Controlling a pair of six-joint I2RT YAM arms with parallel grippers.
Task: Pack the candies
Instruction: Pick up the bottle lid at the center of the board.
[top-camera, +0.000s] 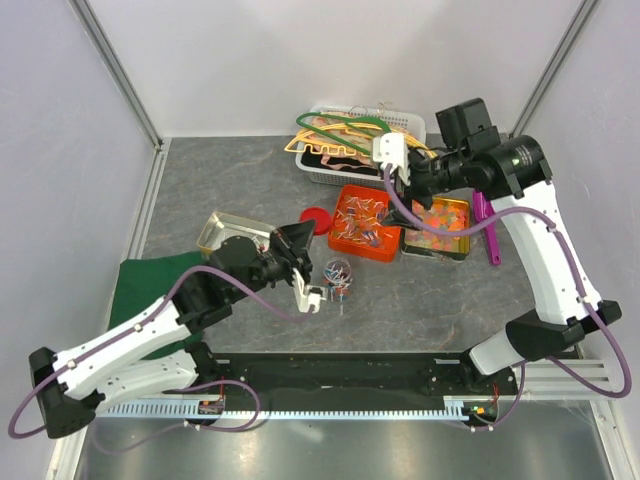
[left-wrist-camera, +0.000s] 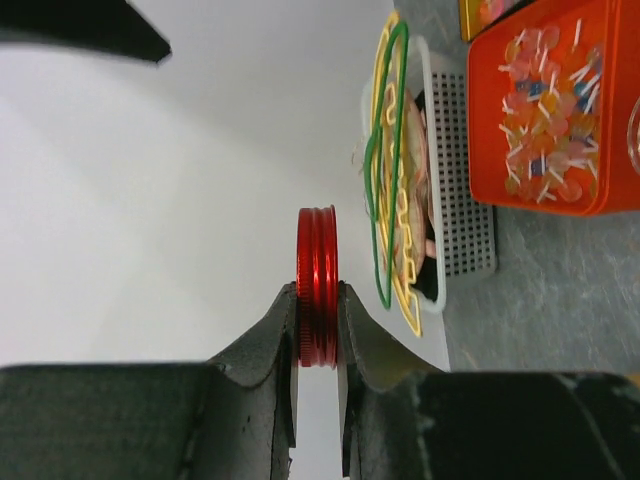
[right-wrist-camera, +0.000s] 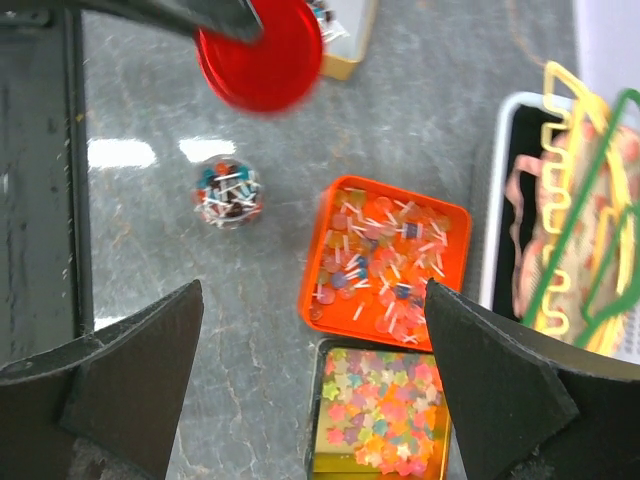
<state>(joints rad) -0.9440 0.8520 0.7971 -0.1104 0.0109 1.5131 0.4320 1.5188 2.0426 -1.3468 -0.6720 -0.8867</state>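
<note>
The left pincer (left-wrist-camera: 318, 300) is clamped on the rim of a red lid (left-wrist-camera: 317, 245) above the surface's (top-camera: 430, 290) middle. The right pincer (right-wrist-camera: 312, 300), jaws wide apart, hangs over the candies (right-wrist-camera: 375, 262) in the orange tray (right-wrist-camera: 460, 250) toward the far edge; more lie in a glass jar (right-wrist-camera: 202, 200) just beside the left pincer

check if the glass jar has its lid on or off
Off: the glass jar stands uncovered with candies showing inside, while the left gripper holds the red lid.
</note>
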